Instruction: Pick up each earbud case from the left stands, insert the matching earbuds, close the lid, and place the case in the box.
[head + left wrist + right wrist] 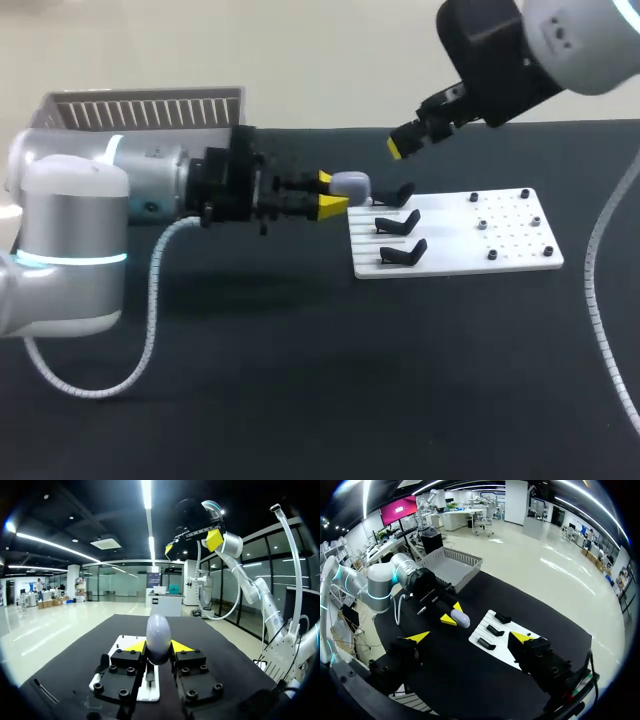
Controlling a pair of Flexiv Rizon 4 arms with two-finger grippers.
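**Left claw.** My left claw (158, 647) is closing its two yellow tips on the earbud case (158, 635), one tip on each side. The pale, rounded case is lying lengthwise in a narrow grip and jutting ahead of the fingers. From the head view the case (350, 184) is hanging clear of the table, just beside the far-left corner of the white board (510, 250) and close to the farthest of the three black stands (398, 222). No open lid is showing.

**Right claw.** My right claw (470, 637) is hovering wide open and holding nothing. It is sitting high above the far edge of the board, well apart from the case.

**Step in hand.** I am judging this as the stage of placing the case in the box: the case is off its stand and the earbuds are already in. The next move is calling for the case to be carried to the slatted box by the left claw. That needs a careful approach, since the case looks smooth and could twist between the tips.

**Surface.** The black table (300, 380) is carrying the board. Small dark pieces on the board's right half are too small for me to identify. The slatted box (150, 108) is waiting at the far left, behind my left arm.
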